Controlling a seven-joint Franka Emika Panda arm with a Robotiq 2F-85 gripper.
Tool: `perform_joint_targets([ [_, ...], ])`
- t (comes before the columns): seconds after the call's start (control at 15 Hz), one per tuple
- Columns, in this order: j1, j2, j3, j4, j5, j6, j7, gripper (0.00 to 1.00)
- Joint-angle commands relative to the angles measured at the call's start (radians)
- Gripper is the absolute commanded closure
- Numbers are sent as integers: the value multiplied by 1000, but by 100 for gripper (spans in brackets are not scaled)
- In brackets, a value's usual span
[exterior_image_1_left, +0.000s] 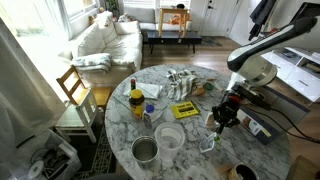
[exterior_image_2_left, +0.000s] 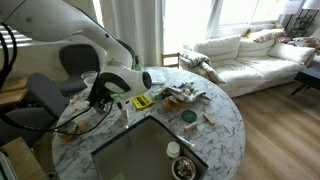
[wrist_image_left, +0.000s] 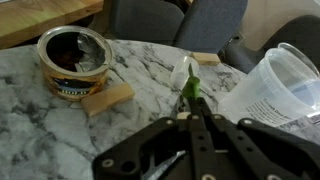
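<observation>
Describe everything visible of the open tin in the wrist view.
The tin is a short round metal can, lid off, with a shiny rim, dark inside and a yellow-brown label. It stands upright on the marble table near its edge. A small wooden block lies against or just beside its base.

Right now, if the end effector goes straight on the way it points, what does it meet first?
Probably the bare marble table, between the tin and the clear cup. The shut end effector pinches a green item, whose pale tip would touch first; depth is unclear.
</observation>
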Motion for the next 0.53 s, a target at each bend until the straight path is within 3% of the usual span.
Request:
perform_joint_targets([
  [0.0, 17, 30, -22, 31, 26, -26, 82, 99],
  [0.47, 35, 73, -22, 78, 59, -8, 178, 99],
])
